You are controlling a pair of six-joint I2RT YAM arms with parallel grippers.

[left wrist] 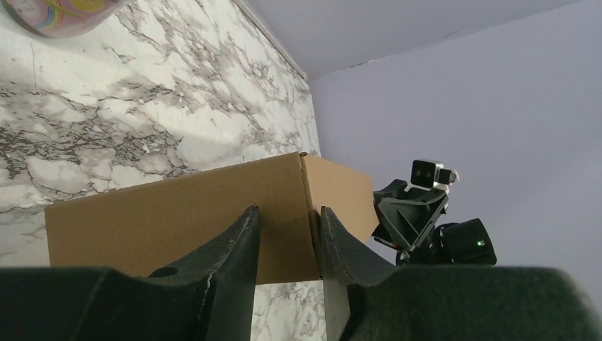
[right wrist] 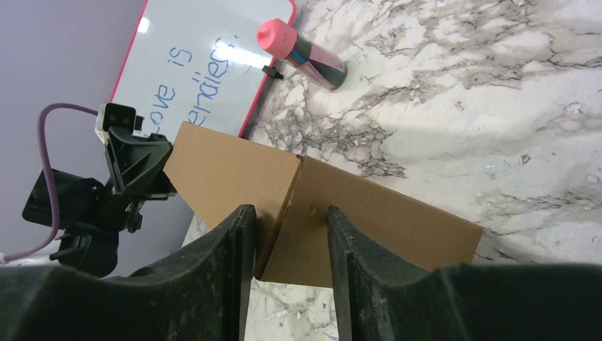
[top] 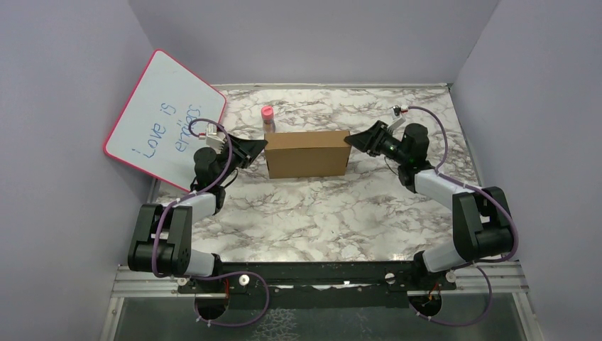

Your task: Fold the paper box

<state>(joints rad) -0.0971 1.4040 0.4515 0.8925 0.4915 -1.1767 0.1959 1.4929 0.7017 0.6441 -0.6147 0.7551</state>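
The paper box (top: 307, 153) stands on the table as what looks like a closed brown block, directly between the two sets of fingertips. Its left end is at the tips of the left gripper (top: 257, 146) and its right end at the tips of the right gripper (top: 353, 141). In each wrist view an upright corner of the box lines up with the gap between that gripper's fingers. Both grippers stand part-way open, the left one most likely stopped on the box's corner. Whether the right gripper's tips actually touch the cardboard I cannot tell.

The box looks light and hollow, so I expect it to skate on the smooth marble table (top: 319, 213) if pushed from one end only. The corrugated panels seem stiff across their faces, yet likely to dent at the edges and give along the creases. The safest hold, to my eye, is even pressure on both end faces, or a light pinch on a flap edge — not a hard squeeze.

Just past the left gripper's tips a pink-capped tube (top: 267, 116) stands behind the box. Out to that gripper's left leans a pink-framed whiteboard (top: 165, 117).
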